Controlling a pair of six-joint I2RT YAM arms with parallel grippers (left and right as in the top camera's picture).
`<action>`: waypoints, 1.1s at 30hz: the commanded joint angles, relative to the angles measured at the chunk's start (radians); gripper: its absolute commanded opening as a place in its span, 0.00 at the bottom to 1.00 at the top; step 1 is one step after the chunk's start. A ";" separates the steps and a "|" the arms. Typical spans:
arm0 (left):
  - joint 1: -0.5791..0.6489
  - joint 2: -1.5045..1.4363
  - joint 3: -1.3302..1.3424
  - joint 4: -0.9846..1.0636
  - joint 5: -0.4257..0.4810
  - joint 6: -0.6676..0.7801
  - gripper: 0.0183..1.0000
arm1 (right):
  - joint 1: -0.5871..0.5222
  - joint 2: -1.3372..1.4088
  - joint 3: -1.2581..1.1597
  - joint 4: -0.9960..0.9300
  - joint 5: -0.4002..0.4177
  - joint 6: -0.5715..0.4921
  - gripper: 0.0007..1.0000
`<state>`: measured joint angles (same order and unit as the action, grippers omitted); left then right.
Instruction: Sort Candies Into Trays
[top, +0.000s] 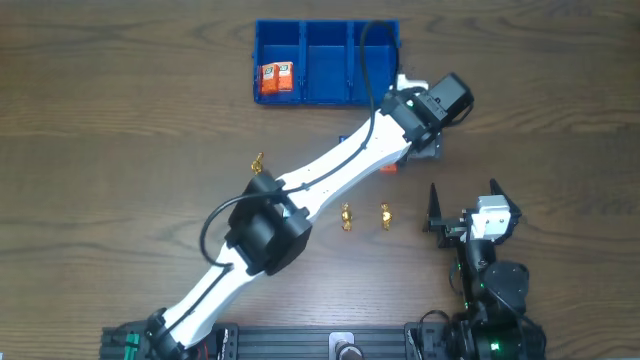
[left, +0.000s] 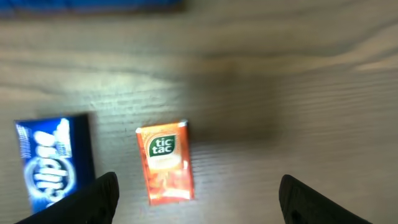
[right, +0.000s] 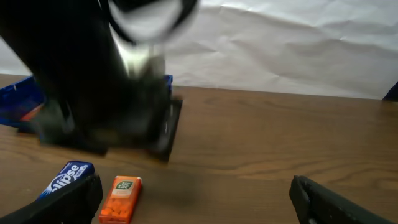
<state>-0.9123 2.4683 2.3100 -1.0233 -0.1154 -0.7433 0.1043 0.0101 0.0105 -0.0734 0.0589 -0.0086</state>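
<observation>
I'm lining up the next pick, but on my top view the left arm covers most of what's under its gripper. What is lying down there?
Observer: An orange candy box lies flat on the table, untouched, inside the gap of the open left gripper and nearer one finger.
Operator: Is anything crowding it?
Observer: Yes. A blue candy pack lies alongside it, roughly parallel and not touching it, just outside that same finger.
</observation>
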 joint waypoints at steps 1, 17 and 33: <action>0.009 0.038 -0.032 -0.028 0.020 -0.089 0.81 | 0.005 -0.007 -0.003 -0.003 -0.002 -0.008 1.00; 0.023 0.053 -0.133 0.058 0.062 -0.111 0.72 | 0.005 -0.007 -0.003 -0.003 -0.002 -0.008 1.00; 0.043 -0.043 -0.132 0.034 -0.018 -0.068 0.32 | 0.005 -0.007 -0.003 -0.003 -0.002 -0.008 1.00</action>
<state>-0.8906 2.5114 2.1838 -0.9844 -0.0673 -0.8391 0.1043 0.0101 0.0105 -0.0734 0.0589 -0.0086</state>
